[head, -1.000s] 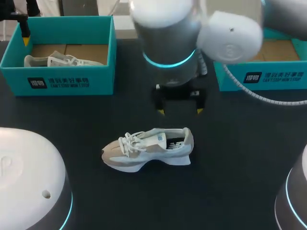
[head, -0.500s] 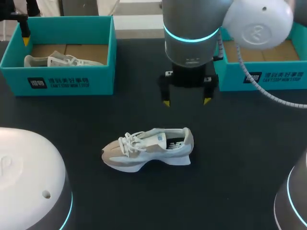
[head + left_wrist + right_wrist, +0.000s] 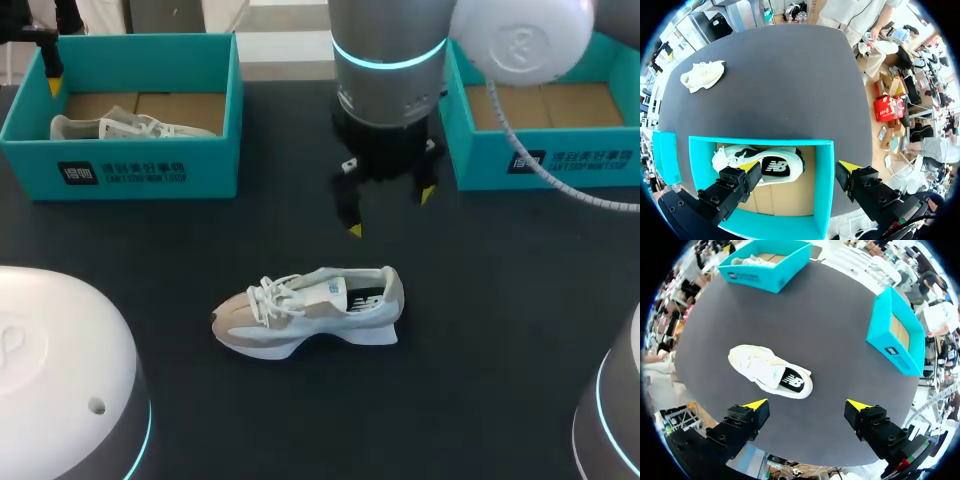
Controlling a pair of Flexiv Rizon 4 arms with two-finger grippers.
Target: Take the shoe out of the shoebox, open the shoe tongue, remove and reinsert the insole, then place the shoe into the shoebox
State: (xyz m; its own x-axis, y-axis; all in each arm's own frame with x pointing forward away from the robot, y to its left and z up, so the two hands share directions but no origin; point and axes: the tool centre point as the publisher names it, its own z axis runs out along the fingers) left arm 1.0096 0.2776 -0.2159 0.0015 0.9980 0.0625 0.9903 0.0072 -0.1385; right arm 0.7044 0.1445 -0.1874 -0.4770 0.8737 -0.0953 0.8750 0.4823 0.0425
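Your right hand (image 3: 390, 211) hangs open just beyond the shoe (image 3: 310, 310) — drop off-centre and one finger may shove it across the bench (image 3: 500, 300), not grip it.

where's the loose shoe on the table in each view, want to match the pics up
Head view: the loose shoe sits mid-table, nearer the camera than the right gripper.
Left wrist view: loose shoe far out on the table, beyond the teal shoebox under the left gripper.
Right wrist view: loose shoe just ahead of the right gripper.
Shared landmark: the teal shoebox holding the other shoe.
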